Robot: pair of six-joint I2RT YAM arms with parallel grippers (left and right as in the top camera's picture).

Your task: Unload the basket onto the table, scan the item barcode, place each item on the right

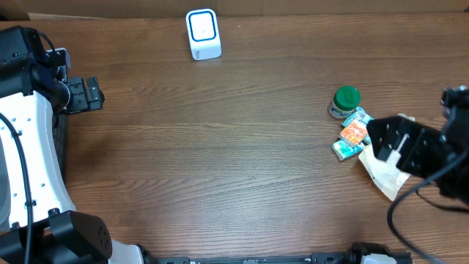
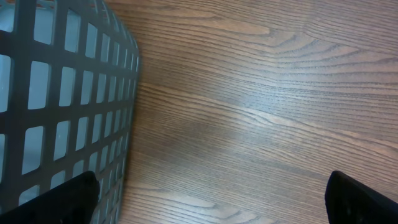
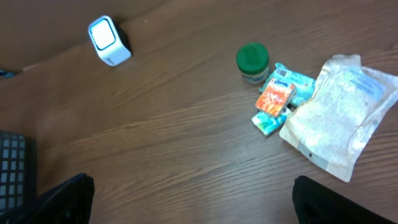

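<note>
From where I stand: one scanner (image 1: 203, 33), and only one. One jar (image 3: 252, 62) (green lid). One pouch (image 3: 339, 115). The small packets (image 3: 275, 98) come to three as far as I can count, one orange and two teal, though they overlap, so the heap could hide another. One basket (image 2: 56, 106), seen only in part (grey mesh, off at the left). Two arms, a left arm (image 1: 29, 147) and a right arm (image 1: 440, 154). One table (image 1: 220, 161) under it all.
</note>
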